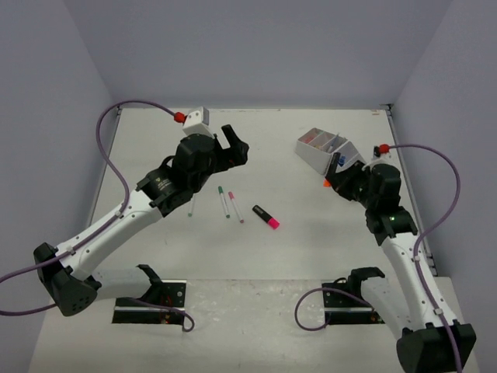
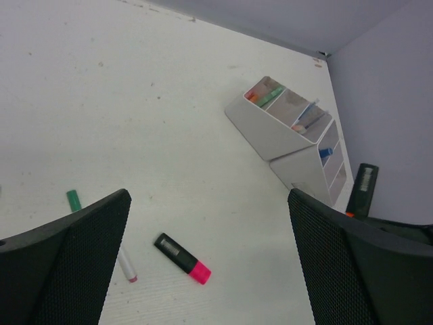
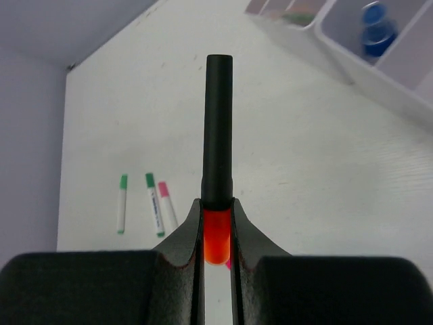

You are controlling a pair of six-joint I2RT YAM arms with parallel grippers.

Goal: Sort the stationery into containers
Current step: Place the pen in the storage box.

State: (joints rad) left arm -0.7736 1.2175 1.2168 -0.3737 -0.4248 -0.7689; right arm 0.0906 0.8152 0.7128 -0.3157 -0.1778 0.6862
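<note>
The right claw (image 3: pixel 218 211) is clamped on the orange end of a slim black marker with an orange tip (image 3: pixel 218 122). Most of the black barrel sticks straight out ahead of the fingers. I take it the marker is gripped by its end so the free length can be lowered nose-first into a slot. From above, that claw hangs just beside the near corner of the white plastic desk organizer with joined open-top compartments (image 1: pixel 314 161), which sits far right on the pale tabletop (image 1: pixel 311 249). It looks poised for a drop-in. One compartment already holds a tiny blue-capped bottle (image 3: pixel 375 30), and others show coloured items I can't make out.

The left claw (image 1: pixel 237 141) is spread as wide as it goes, with nothing between its black mesh-faced fingers (image 2: pixel 74 264). It is raised above the tabletop, tilted toward the middle, and touches nothing. Probably it is free to pick something next.

Loose in the middle of the tabletop lie three thin white pens, two green-capped and one pink-capped (image 3: pixel 154 206), roughly parallel. Just to their right is a stubby black highlighter with a pink end (image 1: pixel 265 217), well apart from the organizer.
</note>
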